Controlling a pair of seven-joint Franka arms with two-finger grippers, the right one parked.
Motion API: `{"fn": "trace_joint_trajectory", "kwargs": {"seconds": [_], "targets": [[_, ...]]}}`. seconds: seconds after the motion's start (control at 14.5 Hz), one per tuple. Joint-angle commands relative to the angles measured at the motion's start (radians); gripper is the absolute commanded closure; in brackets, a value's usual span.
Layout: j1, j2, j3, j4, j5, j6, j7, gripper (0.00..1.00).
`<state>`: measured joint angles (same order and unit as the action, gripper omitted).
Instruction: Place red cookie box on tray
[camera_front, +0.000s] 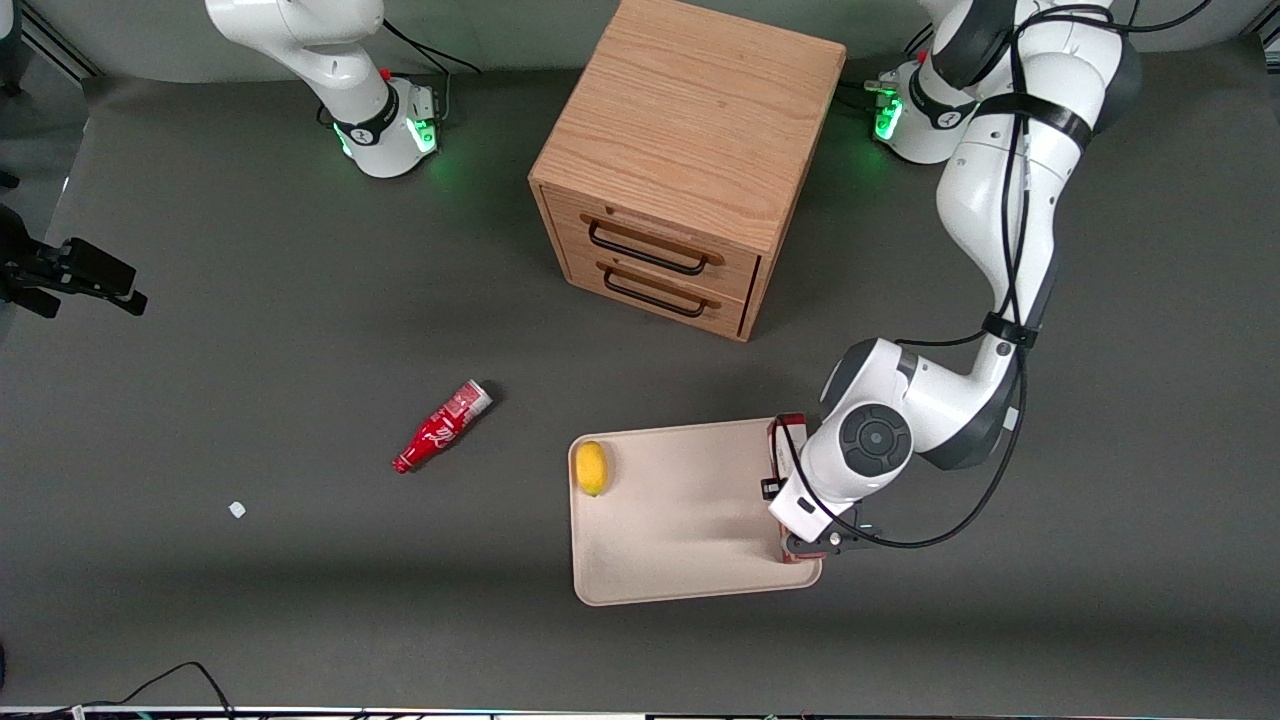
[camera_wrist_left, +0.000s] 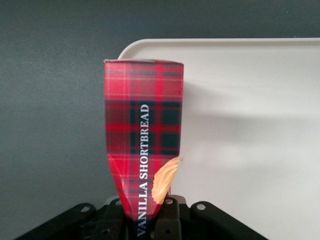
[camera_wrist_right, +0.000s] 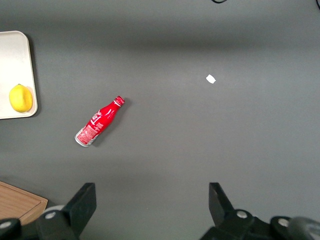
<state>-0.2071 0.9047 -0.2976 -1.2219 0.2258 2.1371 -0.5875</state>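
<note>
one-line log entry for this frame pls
arm: left | gripper: shut on red cookie box | position: over tray edge at working arm's end | box: held, not released | also on tray: lemon

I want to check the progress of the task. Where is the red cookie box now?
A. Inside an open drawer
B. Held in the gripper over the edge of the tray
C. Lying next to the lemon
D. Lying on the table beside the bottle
B: the gripper is shut on the box, which hangs over the tray rim.
</note>
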Motion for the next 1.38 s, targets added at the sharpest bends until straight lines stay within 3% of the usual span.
{"fn": "trace_joint_trajectory", "kwargs": {"seconds": [0.0,0.14,0.21,0.28,0.34,0.69,1.1,1.31], "targets": [[-0.009,-0.006,0.011,-0.024,0.015,0.043,-0.028,1.0],[-0.008,-0.006,0.011,-0.024,0.015,0.043,-0.028,1.0],[-0.008,-0.006,0.012,-0.024,0.015,0.043,-0.028,0.84],[-0.008,-0.006,0.011,-0.024,0.014,0.043,-0.029,0.38],[-0.006,-0.009,0.012,-0.025,0.018,0.047,-0.029,0.0],[0.017,-0.104,0.011,-0.112,0.007,0.093,-0.028,0.0],[0.145,-0.416,-0.04,-0.319,0.003,0.063,-0.017,0.0],[0.244,-0.59,-0.074,-0.424,-0.098,-0.018,-0.005,0.0]]}}
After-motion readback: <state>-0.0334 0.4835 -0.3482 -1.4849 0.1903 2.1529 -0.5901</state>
